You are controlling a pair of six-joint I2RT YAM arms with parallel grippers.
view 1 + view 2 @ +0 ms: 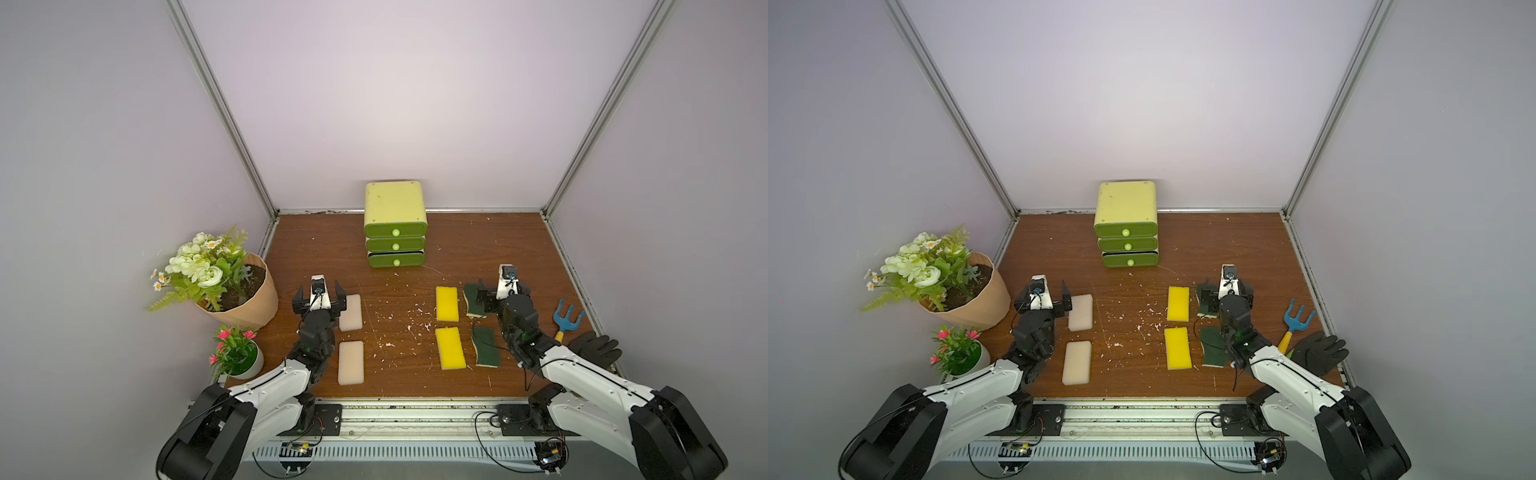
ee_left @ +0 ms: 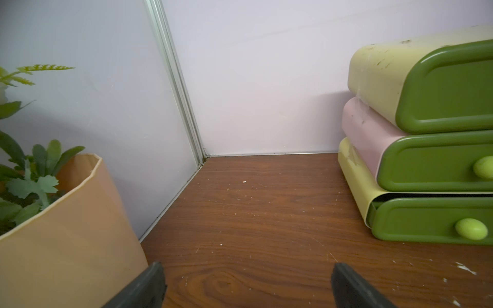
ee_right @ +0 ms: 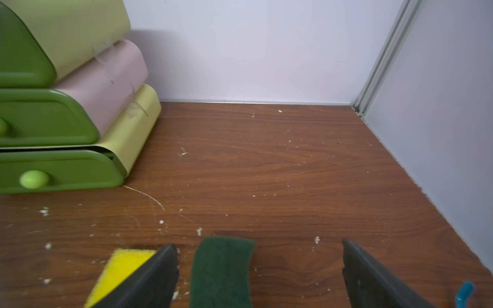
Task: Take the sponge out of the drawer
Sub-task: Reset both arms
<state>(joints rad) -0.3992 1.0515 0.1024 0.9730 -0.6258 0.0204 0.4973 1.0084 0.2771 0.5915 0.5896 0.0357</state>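
Wrist views | left fingers [image 2: 144, 288] wide apart, empty | right fingers [image 3: 152, 277] wide apart, empty

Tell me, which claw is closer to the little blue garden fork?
Right. The right gripper is open near the blue fork, above a dark green sponge. The left gripper sits across the table beside the tan flower pot.
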